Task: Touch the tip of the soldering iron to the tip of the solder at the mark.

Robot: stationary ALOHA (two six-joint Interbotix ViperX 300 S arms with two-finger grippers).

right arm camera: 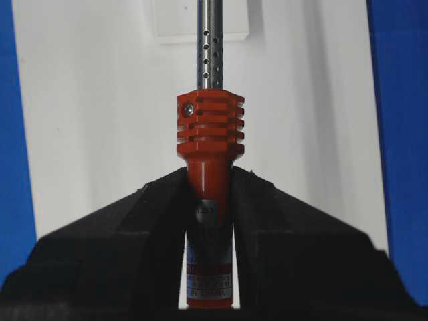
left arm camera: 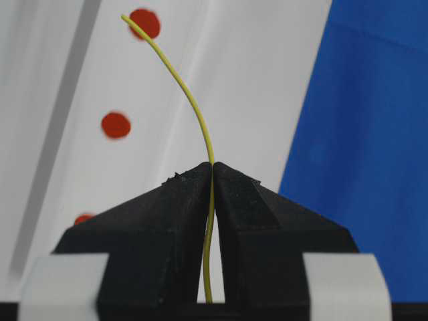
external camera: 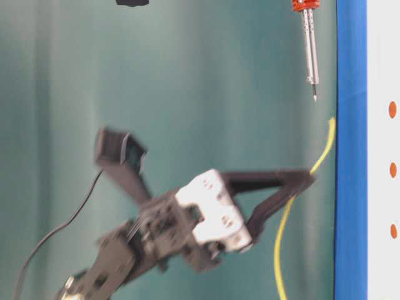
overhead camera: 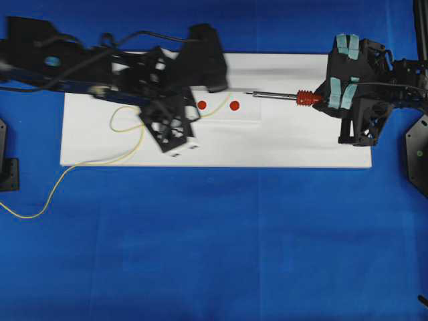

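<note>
Solder (overhead camera: 124, 127): loops across the white board (overhead camera: 301, 144) and trails off its left edge onto the blue table (overhead camera: 214, 247). Left gripper (left arm camera: 212, 175): fingers pinched on the wire, whose free end (left arm camera: 124, 17) curves up beside a red dot (left arm camera: 146, 23) (contact with the board cannot be told). Two red dots (overhead camera: 234, 105) show overhead. Right gripper (right arm camera: 208, 184): fingers clamped on the soldering iron (right arm camera: 208, 134) handle. Iron tip (external camera: 314, 97) is near the solder end, apart from it.
</note>
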